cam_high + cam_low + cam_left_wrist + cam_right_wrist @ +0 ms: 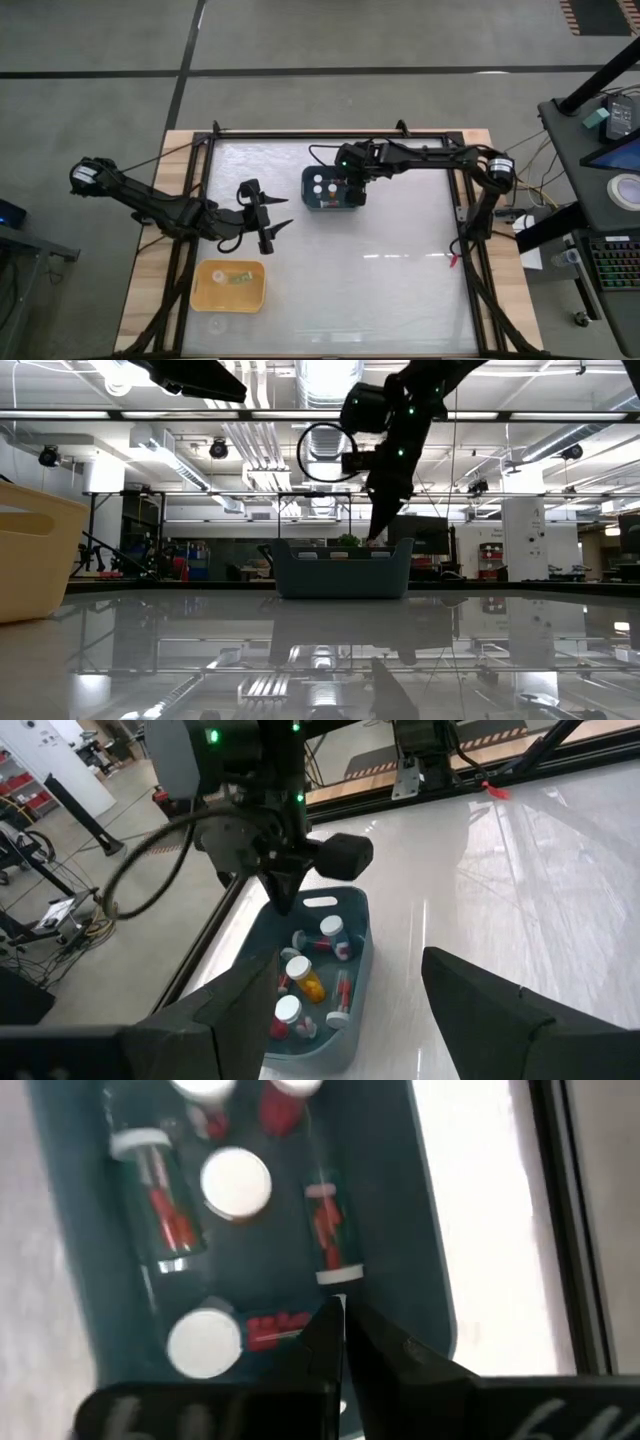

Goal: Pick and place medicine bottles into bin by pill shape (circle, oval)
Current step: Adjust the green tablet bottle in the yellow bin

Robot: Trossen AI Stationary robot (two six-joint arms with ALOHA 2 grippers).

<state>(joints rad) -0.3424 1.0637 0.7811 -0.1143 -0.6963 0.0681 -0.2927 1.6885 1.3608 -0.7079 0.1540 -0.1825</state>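
While my left fingers (272, 226) hang spread near the yellow bin (229, 285) at seven o'clock, my right fingers (343, 1342), pressed together, dip into the blue bin (331, 203) of medicine bottles (235, 1181).

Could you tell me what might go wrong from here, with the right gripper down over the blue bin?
The right gripper hangs with fingers shut over the blue bin, where the medicine bottles lie packed, some upright, some on their sides. Opening there, it could knock neighbours or pinch two at once. A bottle lying flat may roll from the fingers. The left gripper waits open beside the yellow bin, fairly near; a fast transfer might bring the arms close.
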